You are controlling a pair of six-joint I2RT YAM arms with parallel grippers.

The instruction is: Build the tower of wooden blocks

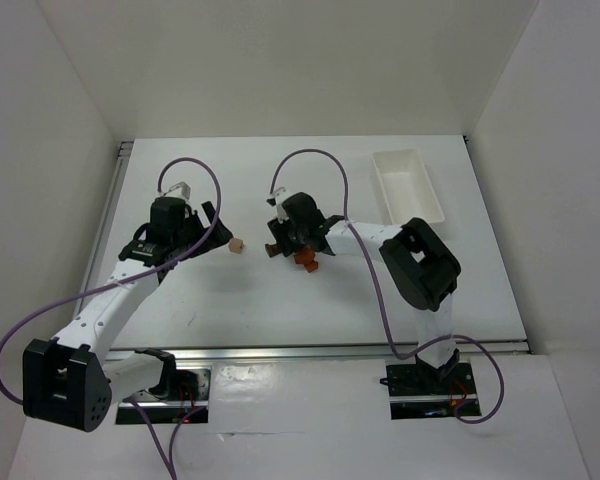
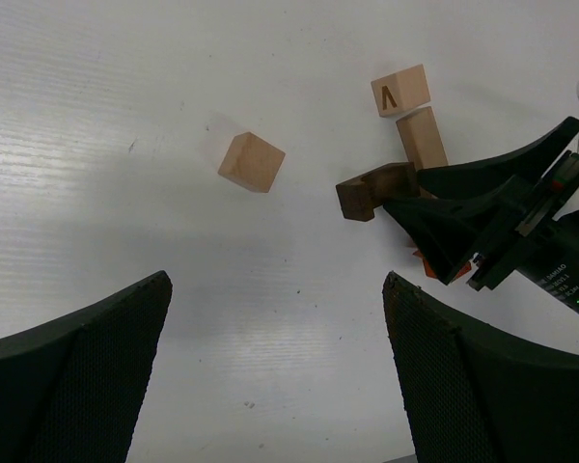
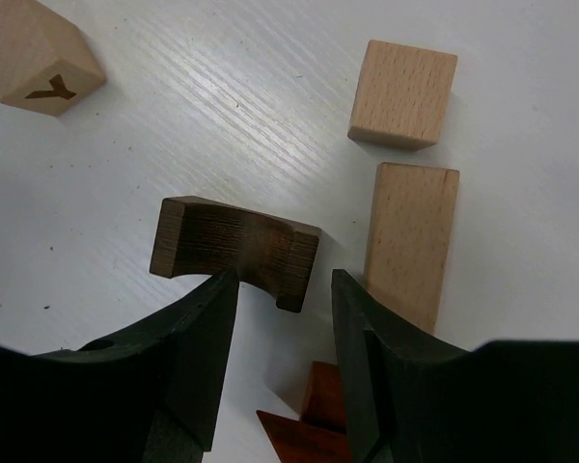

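Our L tool [image 2: 275, 285] hangs released near a tan cube [image 2: 252, 162]; R tool [image 3: 283, 280], also unclenched, straddles end of dark arch block [image 3: 222, 241] on tabletop [image 3: 193, 116].

From my right wrist camera I look straight down on a white table [image 3: 222, 135]. The two dark fingers of my right gripper [image 3: 280, 289] stand apart at the bottom. The near edge of a dark brown arched block [image 3: 234, 249] lies between their tips. Just right of it lies a pale oblong block [image 3: 412, 241], with a pale cube [image 3: 403, 94] just beyond its far end. A pale cube marked with a letter [image 3: 34, 53] sits well apart at top left. An orange-red piece [image 3: 314, 420] shows between the fingers, partly hidden.
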